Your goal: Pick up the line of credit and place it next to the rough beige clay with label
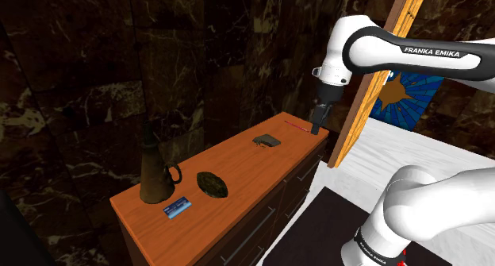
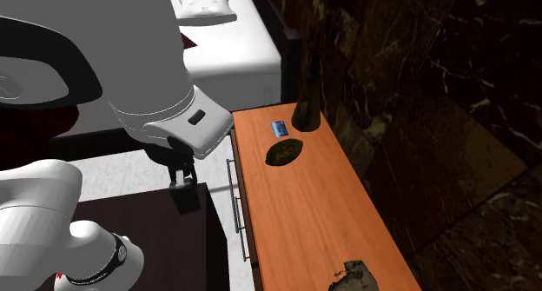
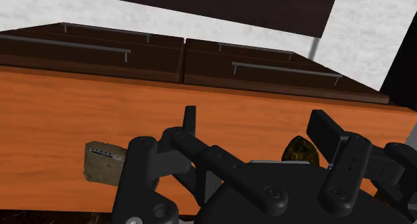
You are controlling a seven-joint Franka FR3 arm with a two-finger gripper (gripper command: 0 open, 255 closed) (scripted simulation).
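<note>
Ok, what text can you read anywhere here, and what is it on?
"FRANKA EMIKA": on the arm's upper link.
On the band near the arm's base: lettering too small to read.
On the blue card: print too small to read.
On the label of the beige block: marks too blurred to read.

We are counting five things on one orange dresser (image 1: pixel 238 165): one blue card (image 1: pixel 178 207), one dark jug (image 1: pixel 155 177), one dark oval object (image 1: pixel 212 184), one thin red pen-like thing and one beige lump (image 1: pixel 266 140) bearing one label (image 3: pixel 100 151). We are also counting four drawer handles (image 3: pixel 286 69), one white arm (image 1: pixel 361 38) and one pillow (image 2: pixel 204 3).
</note>
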